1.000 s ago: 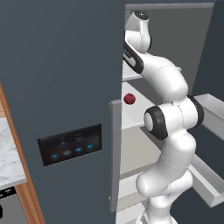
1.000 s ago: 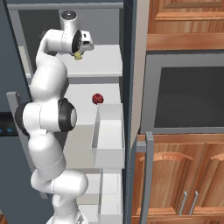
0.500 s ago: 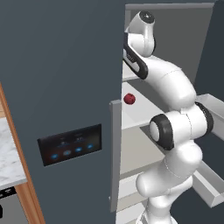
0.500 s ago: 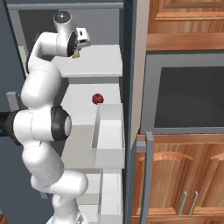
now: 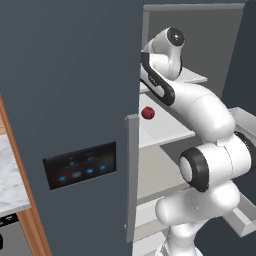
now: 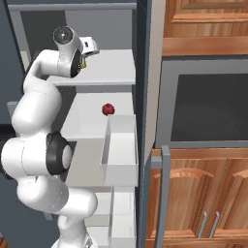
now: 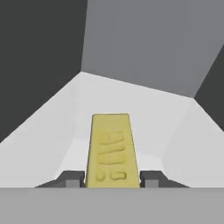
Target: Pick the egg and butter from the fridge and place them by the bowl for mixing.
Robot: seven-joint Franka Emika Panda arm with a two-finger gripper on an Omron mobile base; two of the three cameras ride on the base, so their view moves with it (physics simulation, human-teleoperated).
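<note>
Pale yellow butter (image 7: pixel 111 151), dark blue-grey fridge (image 5: pixel 70 90), red fruit (image 6: pixel 108 109).

No legible text; butter (image 7: pixel 111 148) embossing unreadable.

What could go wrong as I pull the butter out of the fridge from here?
1. The gripper is shut on the butter only at its near end, so the long block could pivot or slip during a fast swing.
2. The hand is deep over the upper shelf, between the fridge walls; a wide retreat may clip them.
3. The red fruit lies on the shelf below and could be knocked.
</note>
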